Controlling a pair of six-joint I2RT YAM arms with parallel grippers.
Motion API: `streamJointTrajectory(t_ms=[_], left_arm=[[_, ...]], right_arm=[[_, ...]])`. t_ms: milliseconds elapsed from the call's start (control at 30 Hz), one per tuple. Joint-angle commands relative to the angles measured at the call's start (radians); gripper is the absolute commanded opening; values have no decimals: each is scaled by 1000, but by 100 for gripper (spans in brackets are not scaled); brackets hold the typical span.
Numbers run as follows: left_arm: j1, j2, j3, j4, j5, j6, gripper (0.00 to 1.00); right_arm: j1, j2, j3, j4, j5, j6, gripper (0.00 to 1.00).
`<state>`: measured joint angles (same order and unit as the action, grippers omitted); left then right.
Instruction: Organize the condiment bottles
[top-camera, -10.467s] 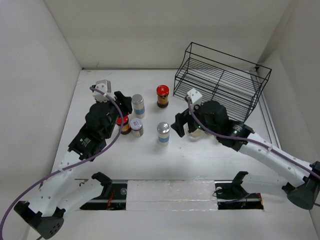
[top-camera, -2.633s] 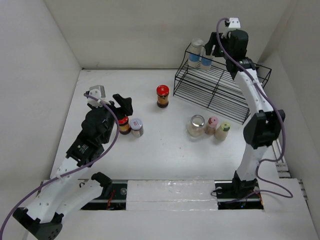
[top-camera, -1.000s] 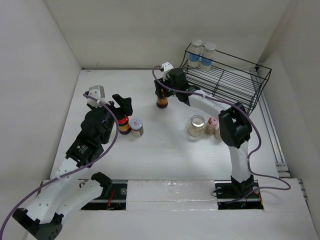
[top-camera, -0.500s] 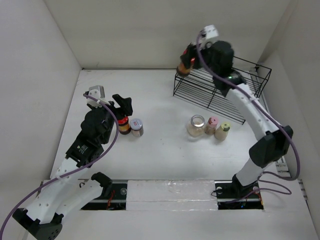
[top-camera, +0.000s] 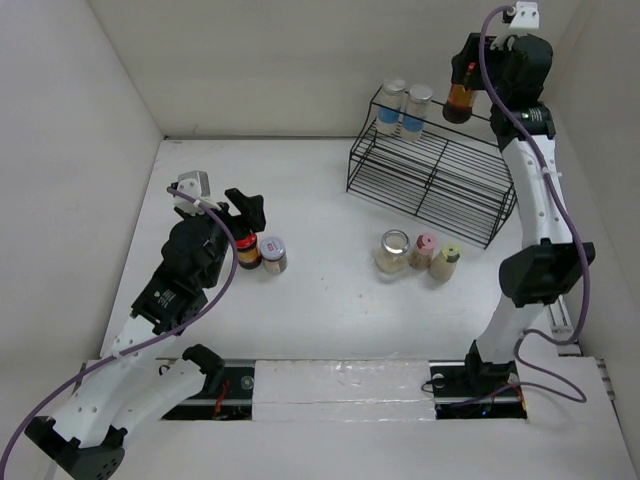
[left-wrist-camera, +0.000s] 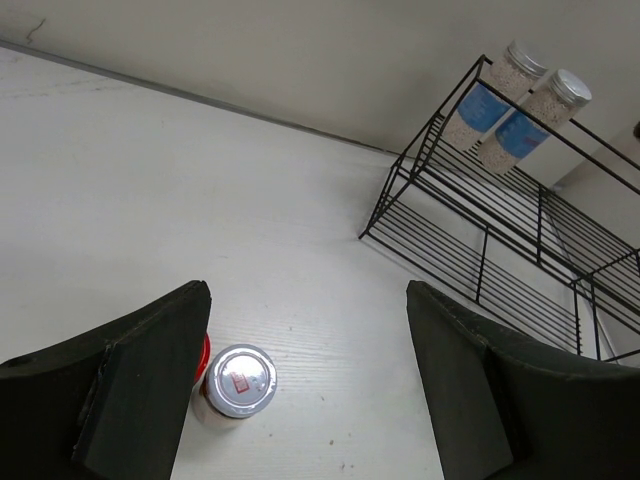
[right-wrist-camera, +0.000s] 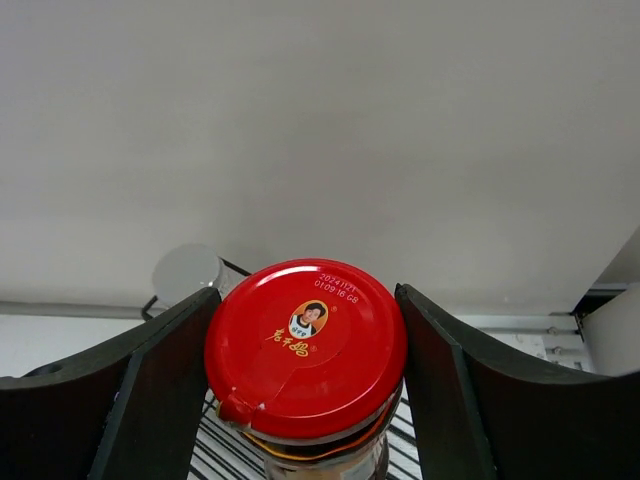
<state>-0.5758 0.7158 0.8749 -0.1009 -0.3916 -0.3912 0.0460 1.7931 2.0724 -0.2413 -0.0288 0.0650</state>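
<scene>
Top external view: reaching high into the upper right of the frame, over the black wire rack (top-camera: 440, 175).
Right gripper (top-camera: 462, 88): clamped on a red-lidded amber jar (top-camera: 458, 104), held upright in the air, just right of the shakers on the rack.
Right wrist view: looking at that red lid, one finger pressed against each side.
Left gripper (left-wrist-camera: 308, 300): spread wide, grasping nothing, hovering left of centre.
Below the left gripper: second red-lidded jar (top-camera: 247, 250) and silver-lidded jar (top-camera: 273, 254), side by side on the table (top-camera: 330, 320).
Rack top shelf: two blue-labelled shakers (top-camera: 392, 108), standing together at its upper-left corner.
Centre-right of table: wide clear jar (top-camera: 393, 250), pink-capped bottle (top-camera: 425, 250), yellow-green-capped bottle (top-camera: 445, 262), lined up in a row just below the rack in frame.
</scene>
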Motion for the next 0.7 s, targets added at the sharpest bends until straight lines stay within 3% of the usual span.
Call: streamJointTrajectory(t_ms=[0,467,667], left_arm=[[2,-13,9,41,11,11,75],[2,-3,9,41,0,11,75],[2,-3,9,41,0,11,75]], right_arm=[[-24,26,147,50,-51,24,47],[-44,127,212,37,-60,24,46],[-44,118,106,69,-69,24,46]])
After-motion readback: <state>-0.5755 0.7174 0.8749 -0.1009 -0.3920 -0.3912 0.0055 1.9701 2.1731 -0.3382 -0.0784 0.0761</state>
